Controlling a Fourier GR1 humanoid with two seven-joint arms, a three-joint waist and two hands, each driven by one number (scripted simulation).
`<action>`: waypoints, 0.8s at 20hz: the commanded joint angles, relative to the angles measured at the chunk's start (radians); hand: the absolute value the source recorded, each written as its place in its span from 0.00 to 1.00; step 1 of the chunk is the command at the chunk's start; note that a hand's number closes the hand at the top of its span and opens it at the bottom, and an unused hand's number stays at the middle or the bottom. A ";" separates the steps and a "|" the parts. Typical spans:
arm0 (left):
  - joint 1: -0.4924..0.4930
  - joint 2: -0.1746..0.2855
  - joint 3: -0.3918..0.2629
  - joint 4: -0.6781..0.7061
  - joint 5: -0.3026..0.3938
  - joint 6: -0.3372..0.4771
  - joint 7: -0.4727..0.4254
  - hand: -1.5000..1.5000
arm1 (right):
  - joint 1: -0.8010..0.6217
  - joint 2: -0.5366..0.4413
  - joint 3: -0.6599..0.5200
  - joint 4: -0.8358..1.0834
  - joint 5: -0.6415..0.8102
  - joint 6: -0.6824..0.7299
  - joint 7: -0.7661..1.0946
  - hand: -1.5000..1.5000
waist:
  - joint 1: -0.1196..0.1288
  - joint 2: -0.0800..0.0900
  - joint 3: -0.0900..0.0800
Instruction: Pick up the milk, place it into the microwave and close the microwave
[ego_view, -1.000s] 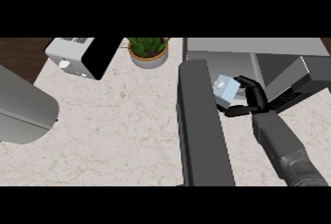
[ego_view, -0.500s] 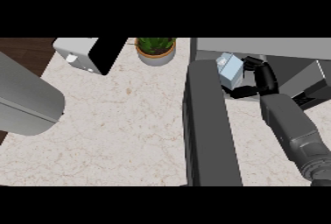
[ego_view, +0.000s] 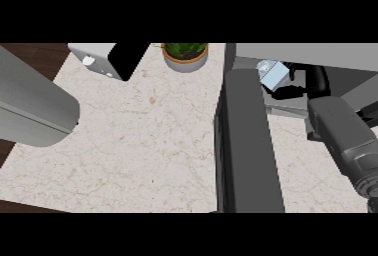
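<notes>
Head view: small pale-blue milk carton (ego_view: 272, 74), tilted, in curled right hand (ego_view: 317, 81)

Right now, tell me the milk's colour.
The milk is pale blue and white, best seen in the head view.

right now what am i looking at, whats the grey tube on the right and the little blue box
One view, from the robot's head, looking down at a marble counter. The grey tube is its right forearm; its black right hand curls round the blue box, a milk carton, at the mouth of the microwave. The long dark slab is the microwave door, open. A potted plant and a white appliance stand behind. The grey shape at left is a large rounded object standing on the counter.
</notes>
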 joint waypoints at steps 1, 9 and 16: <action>-0.004 0.014 0.004 0.003 0.030 -0.012 0.003 0.00 | -0.023 -0.046 -0.012 0.016 -0.004 -0.020 0.037 1.00 | 0.022 0.010 0.000; -0.051 0.036 0.001 -0.005 0.029 0.007 0.020 0.00 | -0.048 -0.064 -0.022 0.024 -0.004 -0.072 0.054 1.00 | 0.038 0.028 0.003; -0.079 0.042 0.000 0.003 0.033 0.016 0.024 0.00 | -0.053 -0.067 -0.031 0.027 -0.006 -0.108 0.047 1.00 | 0.060 0.045 0.006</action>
